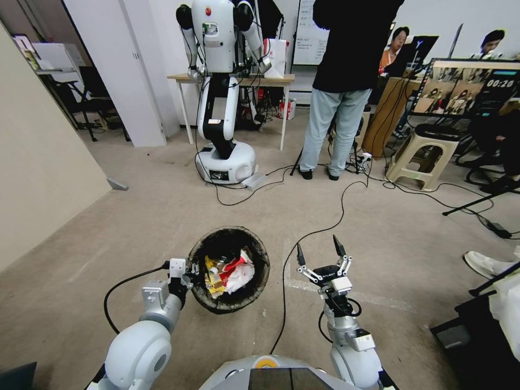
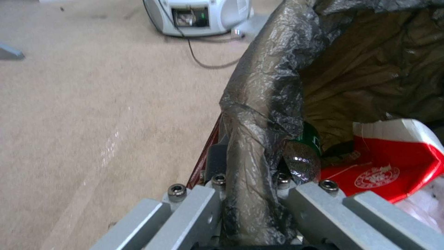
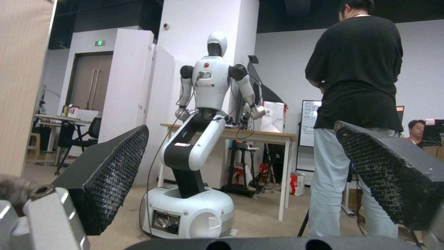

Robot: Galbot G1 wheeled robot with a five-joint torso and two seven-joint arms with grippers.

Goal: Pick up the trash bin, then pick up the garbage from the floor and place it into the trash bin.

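- The left gripper (image 1: 187,280) has its fingers (image 2: 300,163) clamped on the bag-covered rim of the trash bin (image 1: 203,254) — one finger inside, the other outside the wall.
- The garbage (image 1: 230,271) — red, yellow and white wrappers — lies inside the bin, just beyond those fingers.
- The right gripper (image 1: 319,250) hovers beside the bin over the floor (image 1: 135,227), its fingers spread wide, holding nothing.

Beige floor (image 1: 135,216), white walls (image 1: 162,32), wooden table (image 1: 233,79), plastic stool (image 1: 425,157).
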